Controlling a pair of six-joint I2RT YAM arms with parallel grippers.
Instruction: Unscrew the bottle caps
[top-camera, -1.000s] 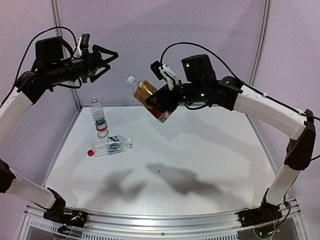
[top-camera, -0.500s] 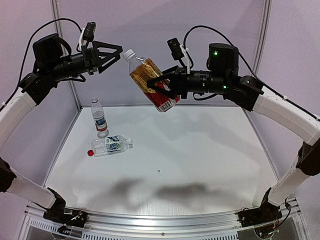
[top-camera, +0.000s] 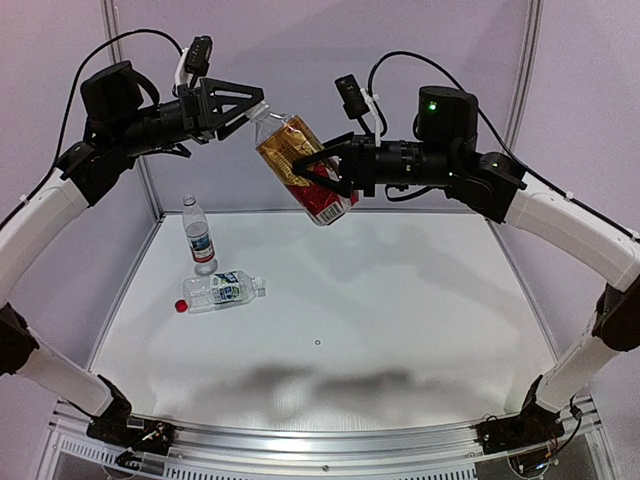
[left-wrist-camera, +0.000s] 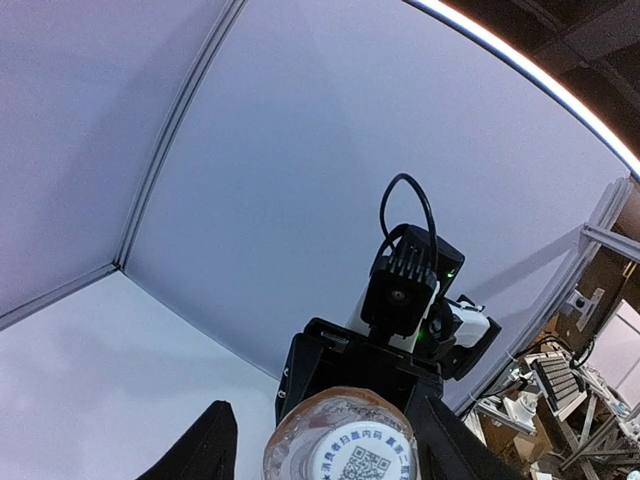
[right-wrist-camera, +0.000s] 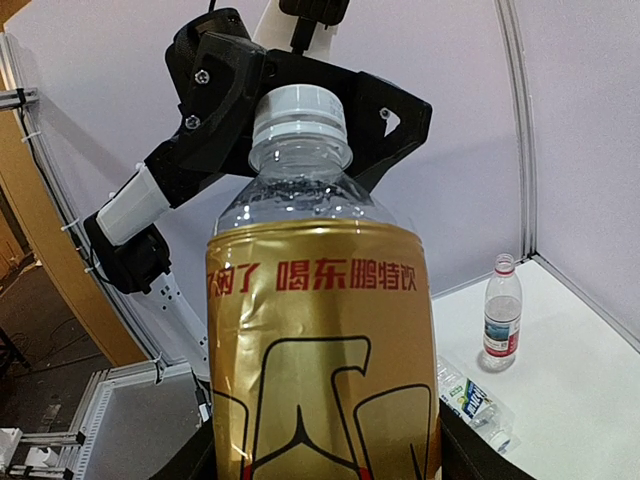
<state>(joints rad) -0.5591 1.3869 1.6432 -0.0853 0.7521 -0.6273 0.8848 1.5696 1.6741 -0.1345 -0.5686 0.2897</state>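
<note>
- Since a second ago, the left gripper (top-camera: 252, 110) has travelled across to the gold-labelled bottle (top-camera: 300, 165), which the right arm lifted higher and turned neck-first toward it; earlier the two were well apart.
- Right gripper (top-camera: 318, 176): clamped round the lower body of the gold-labelled bottle, a finger on each side of the label, holding it in the air tilted, neck up and toward the left arm.
- White cap (right-wrist-camera: 298, 108): on the neck of the gold-labelled bottle, at its top end, with the left gripper's black fingers on either side of it.
- Left gripper's jaws: partly apart and narrower than before, straddling the white cap. The left wrist view shows a sliver of gap on one side; whether they pinch the cap yet I cannot tell.
- Upright clear bottle (top-camera: 199, 238): stands on the table (top-camera: 420, 320), below the gold-labelled bottle and off toward the left arm's side, cap off.
- Lying clear bottle (top-camera: 224, 290): on its side just nearer than the upright one, also well below the gold-labelled bottle, a red cap (top-camera: 182, 306) lying loose by its base.
</note>
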